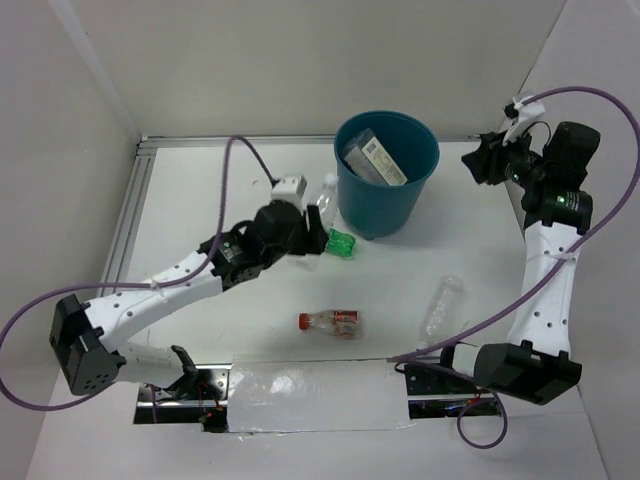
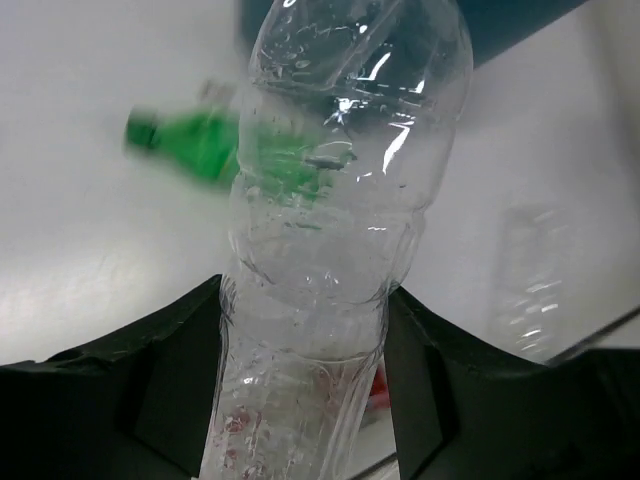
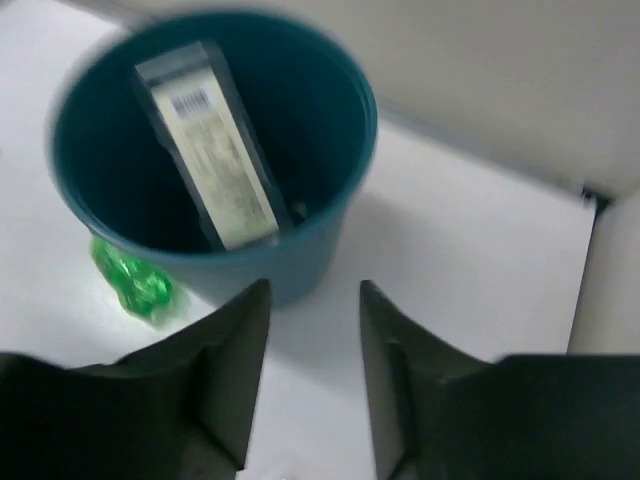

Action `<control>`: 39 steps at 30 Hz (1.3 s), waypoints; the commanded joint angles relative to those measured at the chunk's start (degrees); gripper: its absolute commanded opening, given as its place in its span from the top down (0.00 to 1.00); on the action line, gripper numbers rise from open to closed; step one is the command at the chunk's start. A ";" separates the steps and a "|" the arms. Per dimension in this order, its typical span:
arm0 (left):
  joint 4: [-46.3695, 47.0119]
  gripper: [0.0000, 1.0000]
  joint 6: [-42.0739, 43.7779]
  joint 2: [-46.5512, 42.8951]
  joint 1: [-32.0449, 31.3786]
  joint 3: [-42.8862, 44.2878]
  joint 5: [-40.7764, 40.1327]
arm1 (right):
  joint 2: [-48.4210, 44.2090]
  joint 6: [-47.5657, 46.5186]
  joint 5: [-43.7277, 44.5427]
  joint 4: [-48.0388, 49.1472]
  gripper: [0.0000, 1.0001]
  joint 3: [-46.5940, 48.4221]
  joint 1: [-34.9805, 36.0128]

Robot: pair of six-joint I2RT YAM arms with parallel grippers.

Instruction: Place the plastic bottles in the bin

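Observation:
My left gripper [image 1: 312, 222] is shut on a slim clear bottle [image 2: 330, 220], held above the table just left of the teal bin [image 1: 385, 185]; the bottle also shows in the top view [image 1: 324, 200]. The green bottle [image 1: 342, 243] lies by the bin's base and shows blurred in the left wrist view [image 2: 215, 145] and the right wrist view [image 3: 135, 280]. A flat package with a white label [image 3: 210, 150] stands inside the bin [image 3: 300, 250]. A red-capped bottle [image 1: 332, 321] and another clear bottle [image 1: 441, 303] lie on the table. My right gripper [image 3: 312, 295] is open and empty, raised right of the bin.
A metal rail [image 1: 128, 215] runs along the table's left side and a shiny foil strip [image 1: 315, 400] along the near edge between the arm bases. White walls close in at the back and sides. A purple cable [image 1: 240, 165] loops over the left arm.

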 commanded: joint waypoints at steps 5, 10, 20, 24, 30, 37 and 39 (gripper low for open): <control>22.11 1.00 19.93 9.39 -0.58 24.72 4.93 | 6.39 -4.65 8.43 -21.29 0.00 -5.74 -2.52; 24.05 0.97 23.73 29.49 -0.58 48.45 4.41 | 13.93 -4.65 9.59 -28.57 0.00 -7.06 -3.84; 22.03 0.04 21.54 47.83 0.56 68.43 1.68 | 21.95 -14.48 8.87 -40.88 0.00 -5.92 -11.40; 23.08 0.00 21.54 47.83 0.56 68.43 3.52 | 23.36 -15.71 12.31 -42.82 0.00 -5.92 -12.28; 24.92 0.00 22.58 38.97 0.56 63.62 3.45 | 28.98 -13.71 17.14 -42.83 0.00 -9.09 -11.05; 29.33 0.00 25.49 9.19 -1.98 25.59 0.28 | 35.04 -13.00 18.90 -42.83 0.00 -12.06 -8.07; 28.10 0.00 25.49 2.86 -3.92 12.40 -0.86 | 37.41 -12.39 20.13 -42.83 0.00 -12.78 -5.17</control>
